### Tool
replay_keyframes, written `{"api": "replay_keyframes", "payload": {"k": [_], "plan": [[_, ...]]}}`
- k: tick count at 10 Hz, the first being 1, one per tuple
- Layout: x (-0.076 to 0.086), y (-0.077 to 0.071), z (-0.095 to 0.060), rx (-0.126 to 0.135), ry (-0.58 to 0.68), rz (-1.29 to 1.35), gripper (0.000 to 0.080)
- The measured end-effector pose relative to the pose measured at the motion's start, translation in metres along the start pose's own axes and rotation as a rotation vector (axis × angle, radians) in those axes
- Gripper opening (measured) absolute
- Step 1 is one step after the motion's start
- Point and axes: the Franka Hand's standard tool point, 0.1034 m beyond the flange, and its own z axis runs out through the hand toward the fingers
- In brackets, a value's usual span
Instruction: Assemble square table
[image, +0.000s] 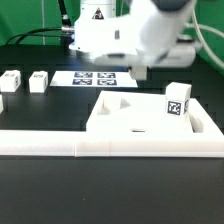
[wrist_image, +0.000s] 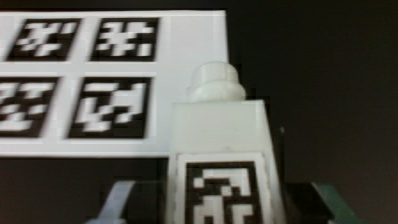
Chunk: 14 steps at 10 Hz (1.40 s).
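the gripper (wrist_image: 222, 203) stood partly closed, gripping a leg post (wrist_image: 224, 125) beside the marker board (wrist_image: 107, 80). it looked light, stiff and slick, best pinched across its flat sides. the square slab (image: 125, 126) lay at the gripper's six o'clock, exterior view.

Leg post (wrist_image: 224, 125) by the gripper (wrist_image: 222, 200): white plastic, smooth, faint sheen; marker board (wrist_image: 116, 75) beyond it: flat white sheet, matt, black printed tags; tabletop (wrist_image: 320, 60) beneath: black, matt; square table slab (image: 150, 118): smooth white plastic
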Motion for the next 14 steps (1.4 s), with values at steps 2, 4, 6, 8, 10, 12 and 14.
{"api": "replay_keyframes", "payload": {"k": [2,4,6,8,10,12,14], "plan": [[-0.011,0.014,-0.023,0.01,0.054,-0.016,0.0288],[-0.009,0.031,-0.057,0.019,0.187,-0.032,0.0288],[-0.007,0.042,-0.073,0.018,0.291,-0.042,0.0288],[-0.004,0.046,-0.079,0.016,0.42,-0.041,0.0288],[-0.005,0.047,-0.075,0.016,0.404,-0.04,0.029],[-0.005,0.047,-0.075,0.016,0.405,-0.04,0.029],[-0.006,0.062,-0.109,0.024,0.396,-0.094,0.029]]}}
